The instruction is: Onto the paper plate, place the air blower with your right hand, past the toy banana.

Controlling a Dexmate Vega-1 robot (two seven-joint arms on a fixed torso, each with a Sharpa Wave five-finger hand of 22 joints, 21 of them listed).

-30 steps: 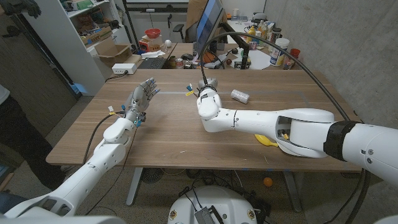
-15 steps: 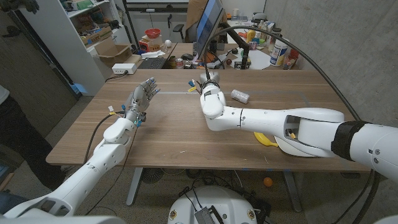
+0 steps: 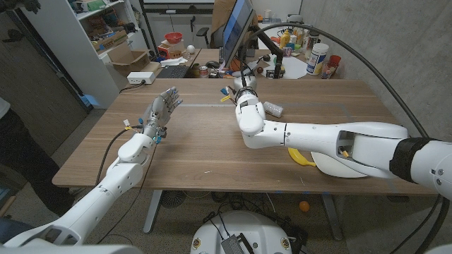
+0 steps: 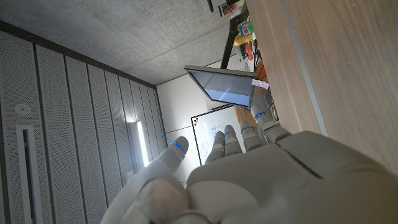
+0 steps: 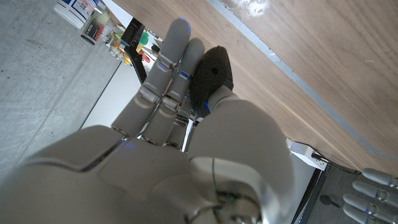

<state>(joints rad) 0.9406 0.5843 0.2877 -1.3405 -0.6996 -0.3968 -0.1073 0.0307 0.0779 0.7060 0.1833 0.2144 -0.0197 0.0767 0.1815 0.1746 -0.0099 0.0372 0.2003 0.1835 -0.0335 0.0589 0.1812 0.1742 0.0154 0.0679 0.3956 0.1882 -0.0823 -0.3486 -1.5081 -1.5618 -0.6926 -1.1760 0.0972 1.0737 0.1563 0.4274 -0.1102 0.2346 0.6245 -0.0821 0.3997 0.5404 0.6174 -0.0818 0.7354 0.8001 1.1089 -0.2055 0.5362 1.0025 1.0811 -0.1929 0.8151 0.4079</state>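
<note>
My right hand [image 3: 246, 107] is raised over the back middle of the wooden table [image 3: 198, 148]. In the right wrist view this hand [image 5: 168, 149] grips the black air blower [image 5: 211, 76] between thumb and fingers. The yellow toy banana [image 3: 301, 157] lies near the front right, beside the white paper plate [image 3: 332, 166], which my right forearm partly covers. The hand is well behind and to the left of both. My left hand [image 3: 159, 113] stands upright on the left side with its fingers apart and nothing in it; the left wrist view shows its fingers [image 4: 239, 140] stretched out.
A small silvery can [image 3: 274, 109] lies on the table just right of my right hand. A laptop [image 3: 236, 28], bottles and clutter sit on desks behind the table. A person stands at the picture's left edge [image 3: 10, 141].
My right hand has moved toward the table's back and to the right, carrying the air blower; its forearm swung along. The left hand has stayed where it was.
</note>
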